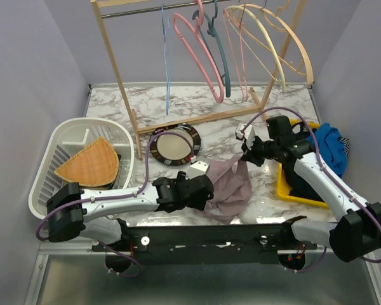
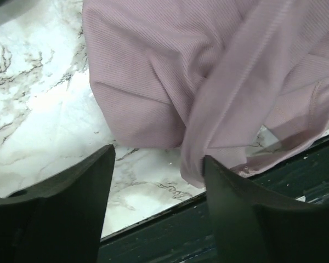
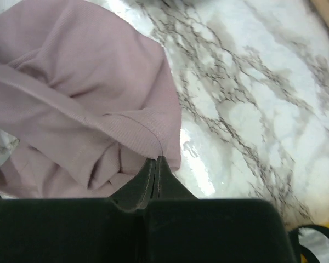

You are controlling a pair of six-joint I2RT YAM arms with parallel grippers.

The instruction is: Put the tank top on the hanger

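A marble-topped table [image 1: 241, 108] carried a wooden rack [image 1: 112, 60] along its far side, where the hanger [image 1: 167, 70], slim and light blue, hung from the rail, well apart from the work below. A white basket [image 1: 51, 159] sat at the left and a yellow bin [image 1: 281, 185] of dark clothes at the right.

Between the two arms, near the table's front edge, the tank top [image 1: 232, 187] lay crumpled. One side of it was drawn up toward the right gripper [image 1: 246, 152]. The right wrist view showed that gripper [image 3: 156, 164] closed tight on a hemmed edge of the mauve fabric [image 3: 71, 82], the jaws meeting with only cloth between them.

The left gripper [image 1: 206, 190] hovered low beside the garment's near edge. Its wrist view showed the jaws [image 2: 159, 159] standing wide apart and holding nothing, with a fold of the fabric [image 2: 148, 82] hanging just ahead of one finger.

The step in hand appeared to be taking a second hold so the garment could be spread. Done well, that likely meant closing the left jaws on a single layer at a strap or shoulder. A bunched fold would be the wrong place to grip. The front rail also needed clearing, and the right grip needed to stay firm.
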